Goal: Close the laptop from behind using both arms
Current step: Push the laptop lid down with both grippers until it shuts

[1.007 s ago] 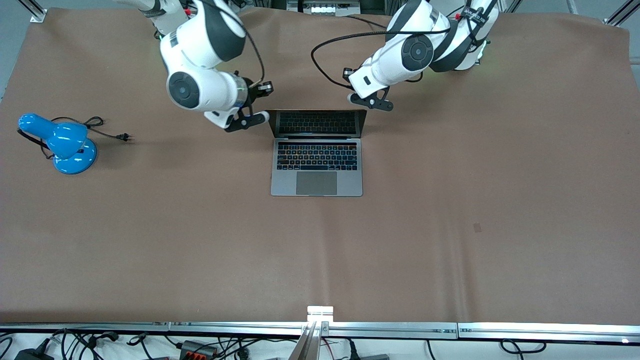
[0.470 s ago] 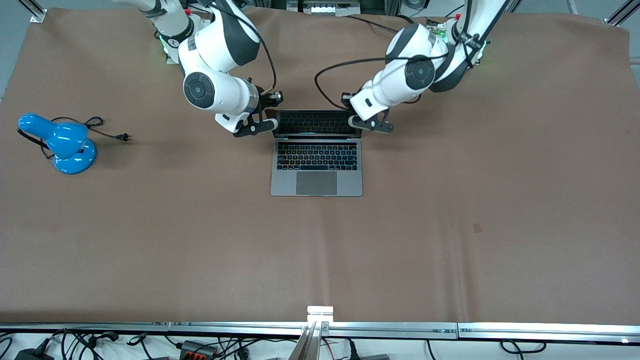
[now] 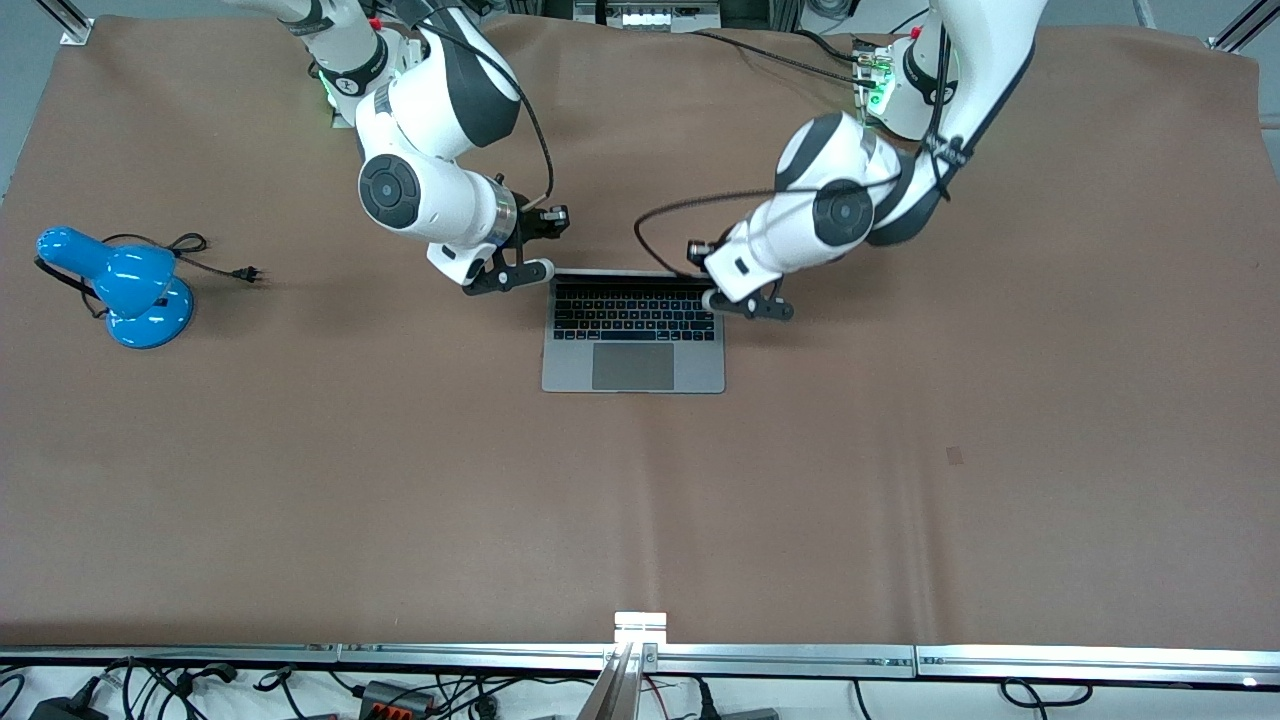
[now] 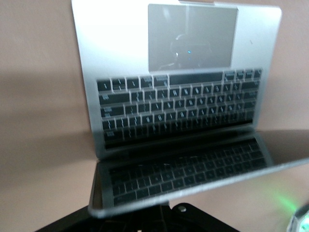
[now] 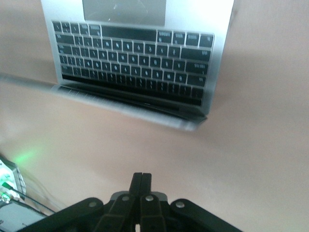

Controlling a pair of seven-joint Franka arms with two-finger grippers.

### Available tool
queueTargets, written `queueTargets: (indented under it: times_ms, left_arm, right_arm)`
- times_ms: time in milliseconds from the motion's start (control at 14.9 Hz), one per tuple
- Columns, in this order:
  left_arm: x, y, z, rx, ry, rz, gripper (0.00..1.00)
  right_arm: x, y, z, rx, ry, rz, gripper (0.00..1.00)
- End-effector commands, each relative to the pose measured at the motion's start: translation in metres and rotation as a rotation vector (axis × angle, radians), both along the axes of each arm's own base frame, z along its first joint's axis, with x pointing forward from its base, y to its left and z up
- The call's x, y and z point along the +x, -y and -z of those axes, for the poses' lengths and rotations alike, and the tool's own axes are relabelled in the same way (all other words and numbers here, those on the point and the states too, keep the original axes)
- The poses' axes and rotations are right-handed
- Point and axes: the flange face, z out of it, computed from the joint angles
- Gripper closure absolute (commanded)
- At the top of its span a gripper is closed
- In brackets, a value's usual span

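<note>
Brown tabletop bears one laptop (image 3: 633, 330), one lamp (image 3: 120, 285); right end effector (image 3: 510, 270) pinched together, left end effector (image 3: 745, 303) also shut.

The worktop (image 3: 900, 520) is covered by a brown, slightly creased mat. A blue desk lamp (image 3: 125, 285) with a black cord and plug (image 3: 215, 260) is seen at middle left of the frame. An aluminium rail (image 3: 640, 658) is run along the bottom edge, with tangled cables (image 3: 200, 685) below it. Grey floor is glimpsed at the upper corners.
</note>
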Motion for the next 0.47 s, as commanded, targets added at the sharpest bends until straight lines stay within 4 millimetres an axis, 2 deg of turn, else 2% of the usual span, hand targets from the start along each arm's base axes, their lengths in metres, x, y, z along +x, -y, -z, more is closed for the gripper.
queueTargets:
  times_ms: [0, 201, 403]
  left_arm:
    - [0.033, 0.006, 0.022, 0.008, -0.006, -0.024, 1.00]
    - [0.049, -0.001, 0.043, 0.024, -0.008, -0.022, 1.00]
    - [0.054, 0.001, 0.063, 0.028, -0.023, -0.009, 1.00]
  right_arm:
    - [0.021, -0.011, 0.017, 0.009, 0.022, 0.037, 1.00]
    - [0.041, -0.018, 0.055, -0.015, 0.053, 0.059, 1.00]
    - [0.075, -0.014, 0.085, -0.045, 0.091, 0.088, 1.00]
